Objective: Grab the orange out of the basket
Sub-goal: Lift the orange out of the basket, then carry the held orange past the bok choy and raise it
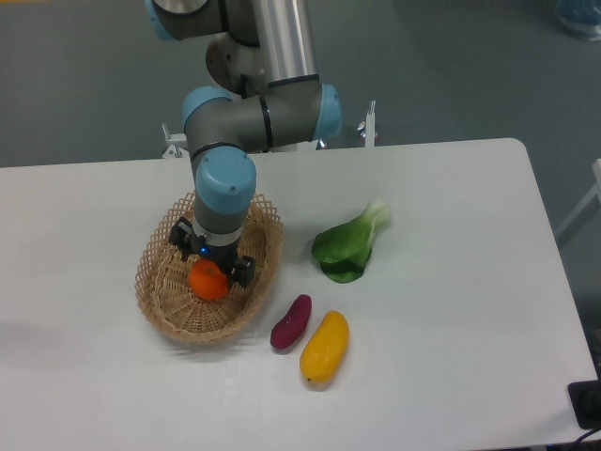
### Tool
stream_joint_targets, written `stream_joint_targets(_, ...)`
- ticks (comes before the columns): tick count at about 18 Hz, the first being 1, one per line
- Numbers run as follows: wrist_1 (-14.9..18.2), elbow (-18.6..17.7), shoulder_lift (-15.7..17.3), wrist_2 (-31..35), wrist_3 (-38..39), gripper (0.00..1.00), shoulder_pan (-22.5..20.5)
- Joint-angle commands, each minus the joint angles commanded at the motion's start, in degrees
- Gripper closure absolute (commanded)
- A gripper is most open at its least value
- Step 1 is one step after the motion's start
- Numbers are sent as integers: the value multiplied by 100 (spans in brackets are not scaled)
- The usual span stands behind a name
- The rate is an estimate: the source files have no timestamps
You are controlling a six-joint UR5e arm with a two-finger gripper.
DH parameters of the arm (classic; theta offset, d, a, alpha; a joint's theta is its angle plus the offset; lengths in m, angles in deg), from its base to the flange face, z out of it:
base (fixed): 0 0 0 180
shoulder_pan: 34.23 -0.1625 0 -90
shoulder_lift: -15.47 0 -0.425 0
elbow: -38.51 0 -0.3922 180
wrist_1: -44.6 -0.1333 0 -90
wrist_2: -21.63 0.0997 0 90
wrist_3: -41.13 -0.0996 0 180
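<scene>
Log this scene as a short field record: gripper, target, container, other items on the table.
gripper: down in the basket, over the orange, fingers either side; closure unclear
orange: in the basket, partly hidden by the gripper
basket: wicker, on the left part of the table
table: white
outside basket: green leafy vegetable, purple fruit, yellow fruit
</scene>
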Motion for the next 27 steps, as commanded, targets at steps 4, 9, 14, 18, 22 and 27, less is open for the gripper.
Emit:
stream_joint_targets(4, 0, 18, -9, 280, 140, 32, 9)
stream_joint_targets(9, 9, 88, 114, 352, 193, 64, 70)
stream_joint_targets(14, 70, 176, 421, 343, 123, 64, -288)
stream_joint_targets(18, 97, 369, 536, 343, 70, 63, -755)
stream_joint_targets(22, 114, 466, 589, 360, -218, 63, -1203)
stream_joint_targets(27, 255, 457, 712, 360, -1044, 63, -1783)
